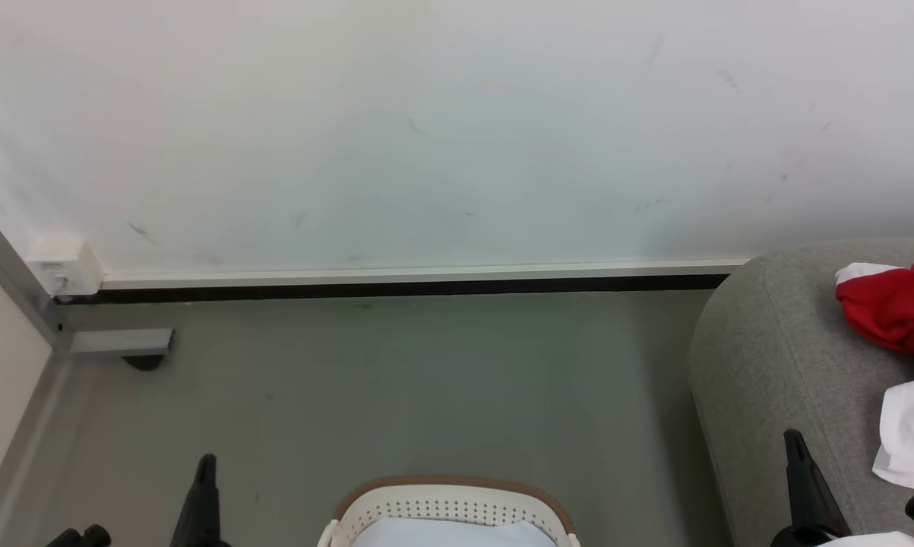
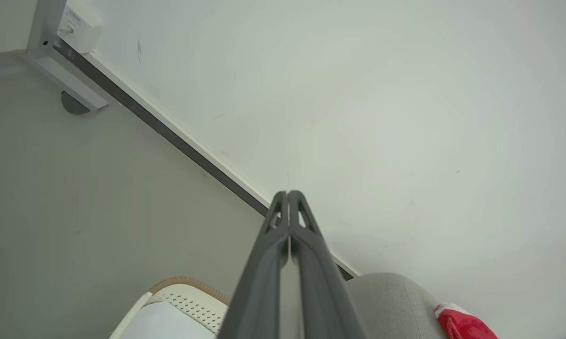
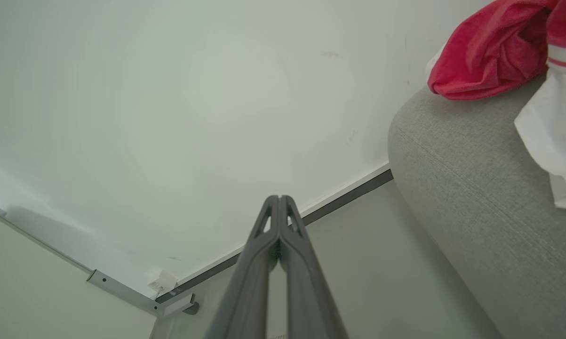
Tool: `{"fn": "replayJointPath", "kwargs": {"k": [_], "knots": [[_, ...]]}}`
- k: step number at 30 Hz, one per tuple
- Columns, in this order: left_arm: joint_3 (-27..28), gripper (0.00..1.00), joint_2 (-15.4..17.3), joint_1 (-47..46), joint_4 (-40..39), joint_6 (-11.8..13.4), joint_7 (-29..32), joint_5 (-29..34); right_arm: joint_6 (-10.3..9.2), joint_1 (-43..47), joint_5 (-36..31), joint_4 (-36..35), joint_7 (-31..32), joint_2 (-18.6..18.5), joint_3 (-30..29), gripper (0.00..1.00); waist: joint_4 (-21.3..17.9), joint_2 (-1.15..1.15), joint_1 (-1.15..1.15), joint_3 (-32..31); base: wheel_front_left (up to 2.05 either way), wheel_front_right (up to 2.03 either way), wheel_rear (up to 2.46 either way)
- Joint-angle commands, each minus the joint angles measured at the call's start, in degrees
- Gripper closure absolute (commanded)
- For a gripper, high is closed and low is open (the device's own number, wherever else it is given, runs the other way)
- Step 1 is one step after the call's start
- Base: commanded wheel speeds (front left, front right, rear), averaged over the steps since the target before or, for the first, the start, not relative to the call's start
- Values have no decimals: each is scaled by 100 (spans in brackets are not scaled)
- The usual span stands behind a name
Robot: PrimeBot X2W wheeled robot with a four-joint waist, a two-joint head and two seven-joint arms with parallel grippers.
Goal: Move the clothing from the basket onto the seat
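Progress: partly done by my read; 2 pcs already on seat (image 1: 776, 365), more left in basket (image 1: 457, 494).
Seat load: red garment (image 1: 893, 308) near far corner by wall; white cloth (image 1: 912, 433) just beside it, toward near edge.
Basket load: pale cloth (image 1: 449, 534) inside, amt can't tell; basket on floor, apart from seat.
Left tool (image 2: 287, 195): fingers pressed together, empty.
Right tool (image 3: 279, 197): same, nothing held.

No words or numbers can be read. The small white box (image 2: 78, 24) on the far left wall (image 2: 358, 117) has a tiny label (image 2: 74, 19), too small to read.
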Motion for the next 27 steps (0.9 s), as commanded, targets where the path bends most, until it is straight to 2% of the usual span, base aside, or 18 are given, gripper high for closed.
{"fn": "replayJointPath", "kwargs": {"k": [1,27], "knots": [[38,100,26,-154,-42,-27,46,-222,-3,-173,222,-58,41,-31,-55,100,4,0,0,1,0,0,0],[141,100,10,-384,81,-71,517,-1902,-6,-305,1905,12,495,3,-371,100,70,0,0,23,0,0,0]]}}
